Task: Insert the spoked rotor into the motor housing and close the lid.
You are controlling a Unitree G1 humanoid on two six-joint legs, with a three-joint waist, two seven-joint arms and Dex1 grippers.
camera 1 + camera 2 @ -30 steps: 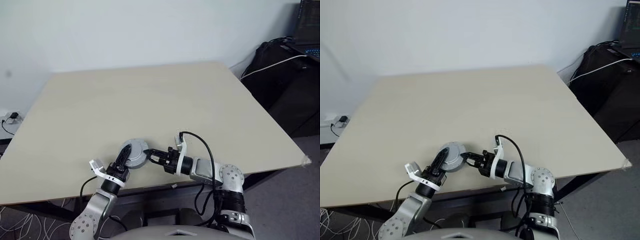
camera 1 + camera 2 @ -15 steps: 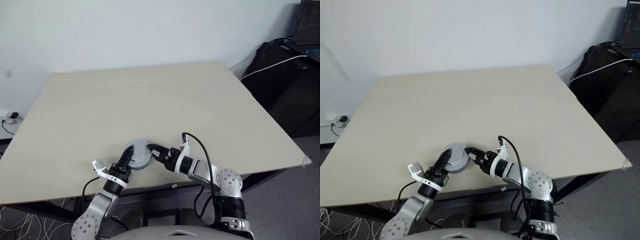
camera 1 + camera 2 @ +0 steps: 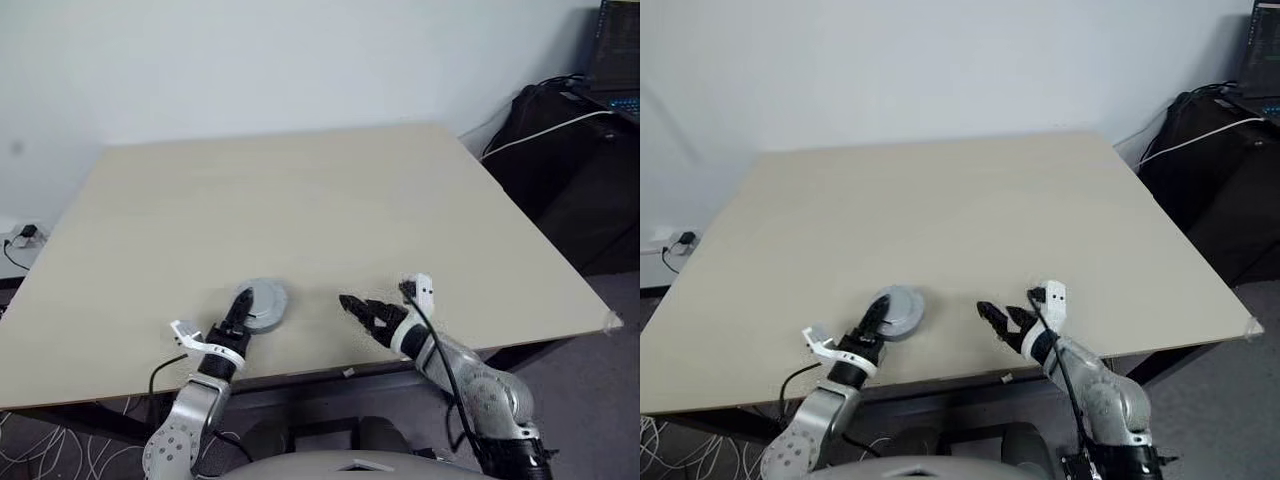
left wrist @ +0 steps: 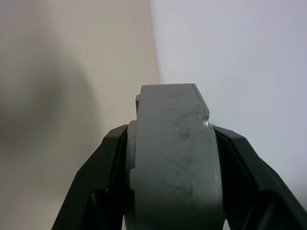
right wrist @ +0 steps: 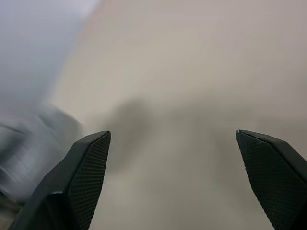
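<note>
The closed motor housing, a single grey disc, sits clamped between the left gripper [image 3: 240,305]'s two black fingers [image 4: 108,167], above the near part of the table [image 3: 300,200]. The left wrist view shows its scuffed edge. To its right, well apart, the right gripper [image 3: 362,312] gapes wide, empty.

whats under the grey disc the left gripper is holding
The closed motor housing, clamped edge-on by the left gripper, sits low over the bare table. Whether the rotor sits inside it is hidden.
</note>
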